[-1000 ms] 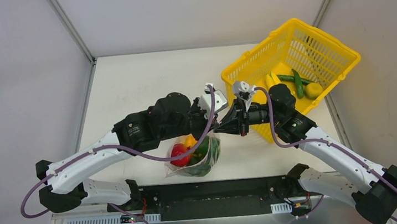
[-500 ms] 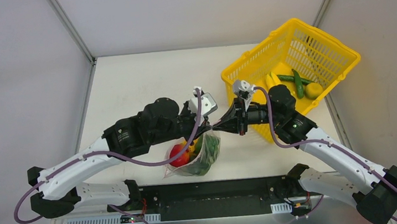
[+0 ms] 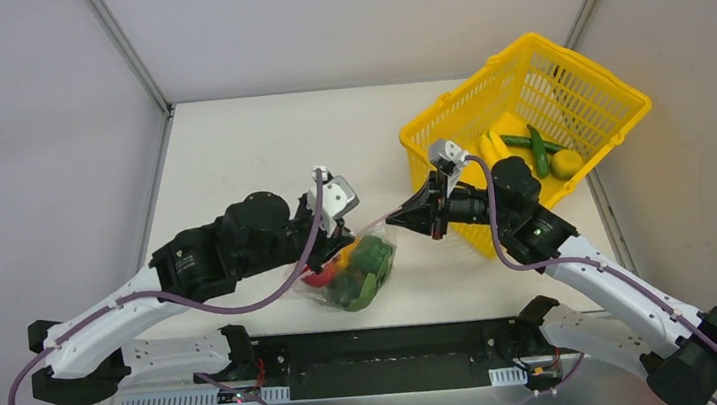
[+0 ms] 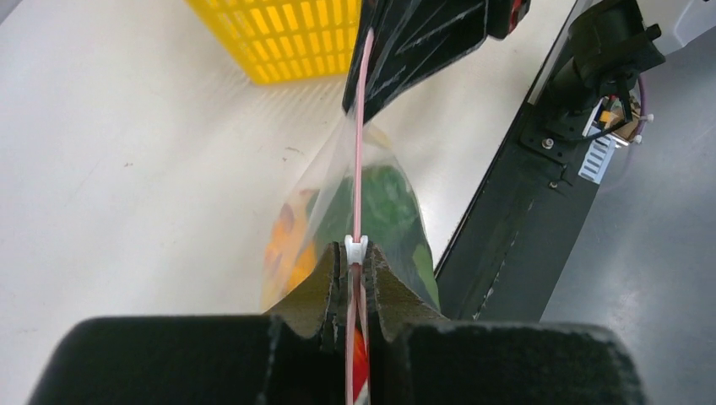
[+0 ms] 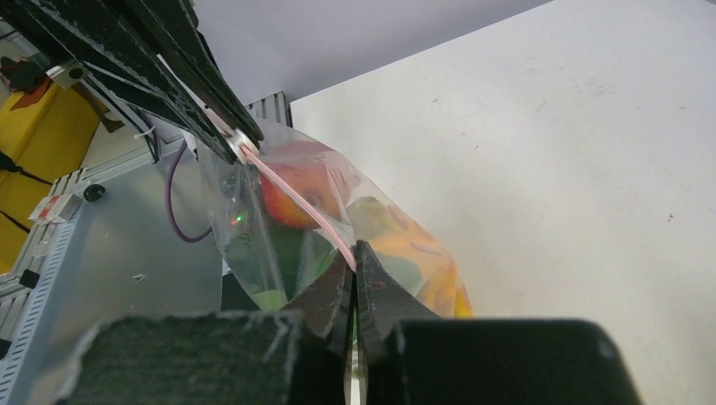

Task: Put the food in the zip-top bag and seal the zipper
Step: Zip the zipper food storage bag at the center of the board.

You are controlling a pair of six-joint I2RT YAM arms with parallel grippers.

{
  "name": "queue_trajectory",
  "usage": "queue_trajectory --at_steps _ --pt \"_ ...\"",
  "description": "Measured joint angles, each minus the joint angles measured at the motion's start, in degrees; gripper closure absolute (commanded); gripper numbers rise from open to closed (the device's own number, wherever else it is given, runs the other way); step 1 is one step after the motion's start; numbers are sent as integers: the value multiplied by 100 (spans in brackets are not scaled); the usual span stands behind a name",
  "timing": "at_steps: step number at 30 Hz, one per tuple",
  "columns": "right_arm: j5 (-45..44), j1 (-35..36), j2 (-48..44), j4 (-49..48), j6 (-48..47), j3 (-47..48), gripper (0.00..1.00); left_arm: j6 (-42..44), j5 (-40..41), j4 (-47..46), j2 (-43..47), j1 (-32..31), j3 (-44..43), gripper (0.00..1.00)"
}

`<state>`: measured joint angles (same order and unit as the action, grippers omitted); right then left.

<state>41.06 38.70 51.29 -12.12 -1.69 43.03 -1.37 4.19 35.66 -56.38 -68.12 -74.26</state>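
Both pincers are clenched on the zipper (image 4: 360, 126) of the zip-top bag (image 3: 367, 274), the left gripper (image 4: 356, 255) at its white slider (image 4: 356, 247) and the right gripper (image 5: 355, 253) at the far end, with the food (image 3: 372, 254) hanging bagged between them, so judge it best to hold the strip taut and draw the slider dead straight.

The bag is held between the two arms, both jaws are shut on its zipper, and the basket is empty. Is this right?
Not quite. The basket is not empty: the top view shows green pods lying in it. The rest stands: the bag is held between the two arms, both jaws shut on its zipper.
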Motion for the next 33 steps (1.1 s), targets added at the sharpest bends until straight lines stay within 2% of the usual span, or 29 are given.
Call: queue_trajectory --at_steps 9,11,12,13,14,15,17,18,24,29,33 --pt "-129 -42 -105 -92 103 -68 100 -249 398 426 767 0 317 100" --pt "-22 -57 -105 -98 111 -68 88 -251 426 448 809 -2 330 100" --pt "44 -68 -105 -92 120 -63 79 -251 431 452 811 -2 330 100" --pt "111 -81 -105 -63 125 -52 65 -249 433 459 800 -2 330 100" --pt "192 -105 -101 0 120 -15 58 -249 433 472 782 -2 330 100" --pt "273 -120 -85 111 87 61 47 -249 433 487 734 -2 328 100" --pt "402 -140 -28 400 -39 297 34 -243 426 535 614 -2 280 100" --pt "442 -140 4 575 -151 459 31 -240 422 553 535 -2 236 100" --pt "695 -140 101 1696 -1047 1316 28 -208 350 509 195 -2 142 100" --pt "1014 -116 566 2586 -1770 2013 27 -203 310 411 197 -2 133 100" --pt "1069 46 990 2951 -2052 2208 33 -205 221 284 197 -2 133 100"
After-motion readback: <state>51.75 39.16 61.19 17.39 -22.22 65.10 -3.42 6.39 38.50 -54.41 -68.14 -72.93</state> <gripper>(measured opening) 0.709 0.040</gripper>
